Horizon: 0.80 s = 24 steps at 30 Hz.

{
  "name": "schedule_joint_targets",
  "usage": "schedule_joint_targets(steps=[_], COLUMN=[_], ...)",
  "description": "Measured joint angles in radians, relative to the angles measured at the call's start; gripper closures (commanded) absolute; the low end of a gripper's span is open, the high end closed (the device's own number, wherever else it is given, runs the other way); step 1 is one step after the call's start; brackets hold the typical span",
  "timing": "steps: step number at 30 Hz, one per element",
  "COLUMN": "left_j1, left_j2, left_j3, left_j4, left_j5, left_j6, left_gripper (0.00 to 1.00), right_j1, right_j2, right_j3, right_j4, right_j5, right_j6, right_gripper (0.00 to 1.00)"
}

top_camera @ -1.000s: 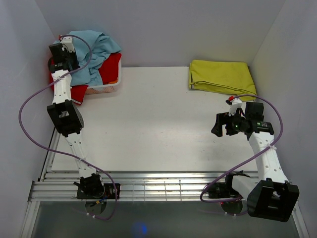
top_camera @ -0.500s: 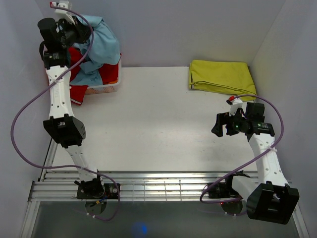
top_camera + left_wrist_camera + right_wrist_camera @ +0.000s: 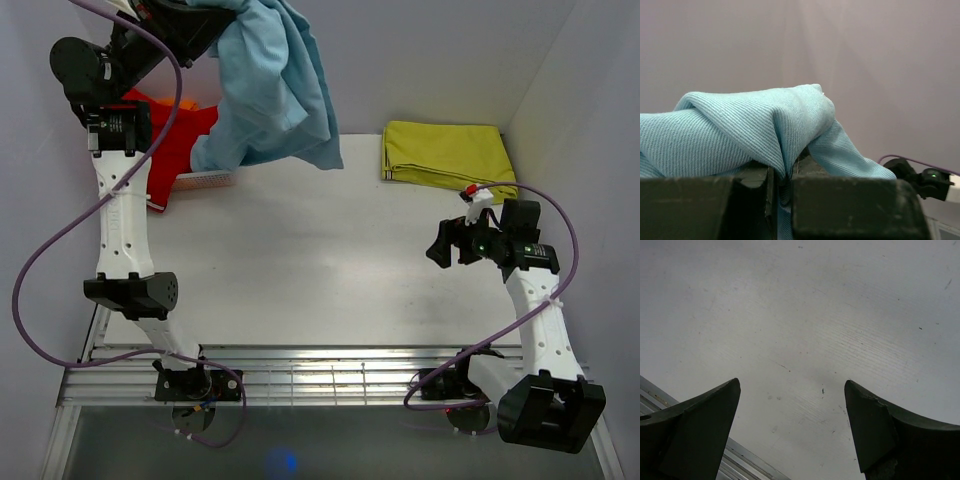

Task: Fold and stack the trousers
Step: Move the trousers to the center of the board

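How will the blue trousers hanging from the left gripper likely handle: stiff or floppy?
Probably floppy: the trousers hang in loose folds from the left gripper. Likely light, since one small pinch carries them. They may land bunched.

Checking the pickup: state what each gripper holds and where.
Left gripper pinches a bunched fold of the trousers; which part is unclear. Right gripper holds nothing.
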<state>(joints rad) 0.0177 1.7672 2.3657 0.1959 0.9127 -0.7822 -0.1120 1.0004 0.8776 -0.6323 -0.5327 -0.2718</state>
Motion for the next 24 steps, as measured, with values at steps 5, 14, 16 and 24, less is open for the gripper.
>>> schedule_joint_targets(steps=[5, 14, 16, 24], left_j1=[-0.122, -0.334, -0.376, -0.435], left_j2=[-0.033, -0.105, -0.108, -0.087], left_j3=[0.0, -0.063, -0.082, -0.129], left_j4=[0.062, 0.13, 0.138, 0.137], left_j5=[-0.011, 0.01, 0.017, 0.039], left_j6=[-0.04, -0.041, -0.034, -0.019], left_gripper=[1.0, 1.0, 1.0, 1.0], right_j1=[0.0, 0.047, 0.129, 0.469], right_j2=[-0.013, -0.095, -0.065, 0.088], right_j3=[0.013, 0.031, 0.085, 0.229], right_j4=[0.022, 0.457, 0.529, 0.673], right_j5=[-0.102, -0.262, -0.261, -0.224], right_j6=[-0.025, 0.042, 0.058, 0.046], right_gripper=[0.1, 0.1, 0.1, 0.39])
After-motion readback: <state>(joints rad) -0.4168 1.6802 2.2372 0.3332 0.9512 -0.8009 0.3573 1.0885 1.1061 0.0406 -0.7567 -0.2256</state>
